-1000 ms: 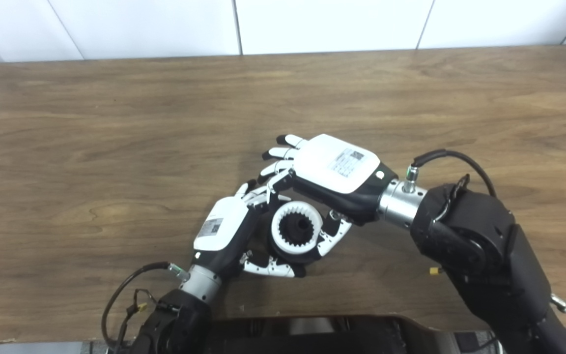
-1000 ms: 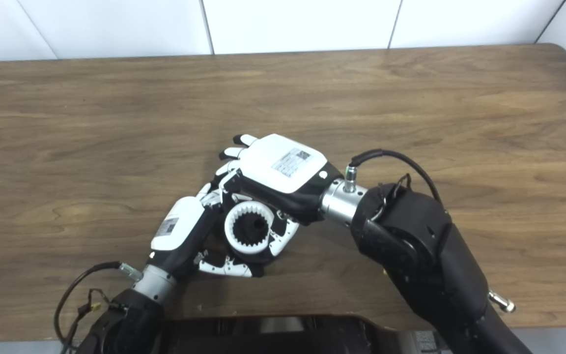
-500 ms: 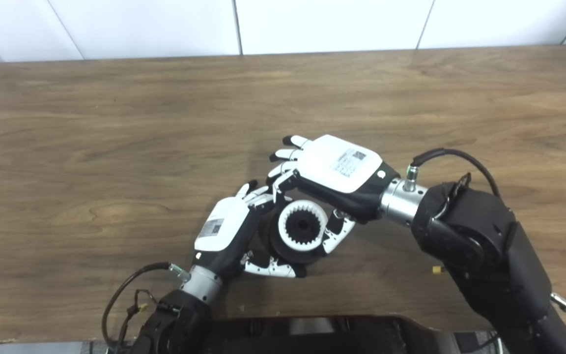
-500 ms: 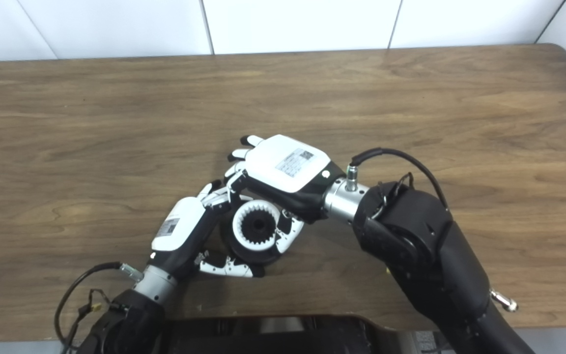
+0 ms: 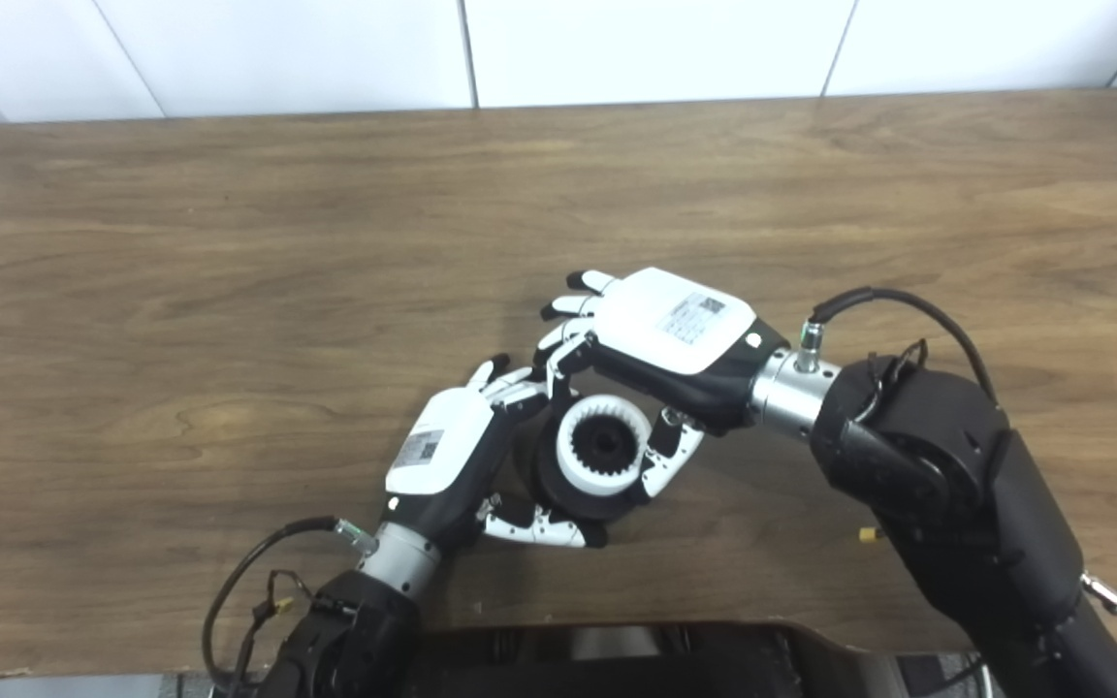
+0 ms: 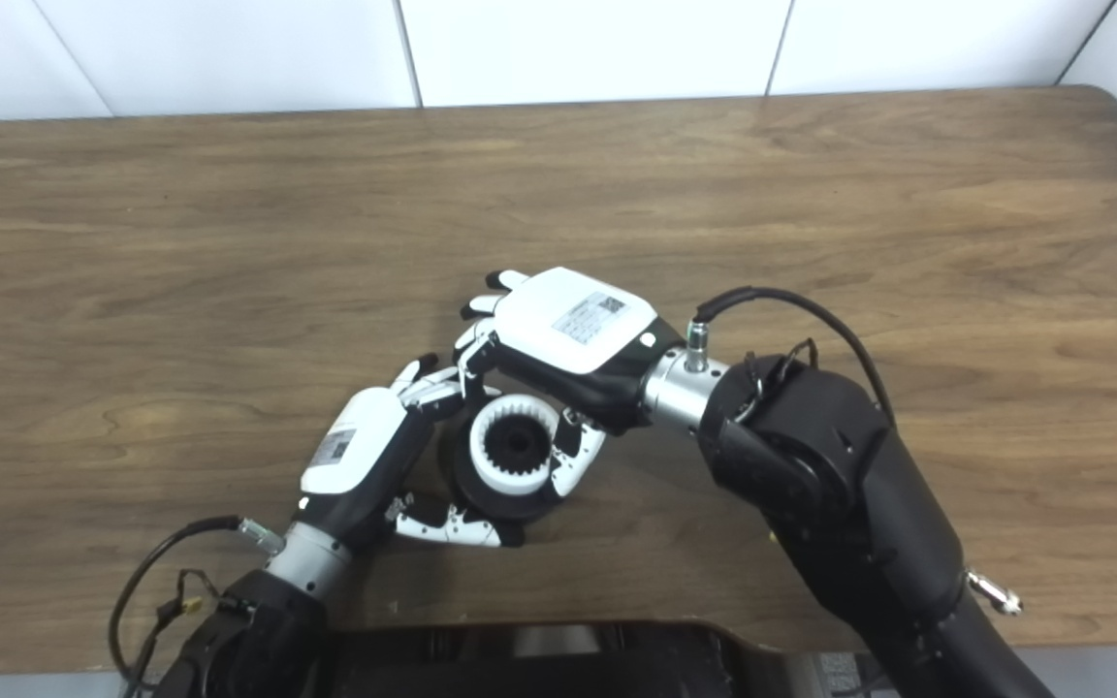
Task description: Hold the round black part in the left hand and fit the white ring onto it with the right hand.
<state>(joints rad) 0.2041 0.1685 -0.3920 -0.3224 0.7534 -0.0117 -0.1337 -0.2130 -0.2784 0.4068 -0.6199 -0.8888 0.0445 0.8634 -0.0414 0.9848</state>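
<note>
The round black part [image 5: 586,502] is cupped in my left hand [image 5: 447,451], just above the table near its front edge. My left hand's fingers curl behind the part and its thumb passes under it. A white ring [image 5: 570,456] with inner teeth lies on top of the black part. My right hand [image 5: 675,325] reaches over from the right and is shut on the ring. Its thumb presses the ring's right side and a finger its upper left. The black part's dark hub shows through the ring's hole. How far the ring is seated I cannot tell.
The brown wooden table [image 5: 229,242] stretches wide around both hands, with a white wall behind it. A dark part of my body [image 5: 617,659] lies along the table's front edge. A black cable [image 5: 258,572] loops at my left wrist.
My right hand has shifted a little to the right with the white ring. The ring now looks smaller and more of the black part's rim shows around it. My left hand has barely moved.
</note>
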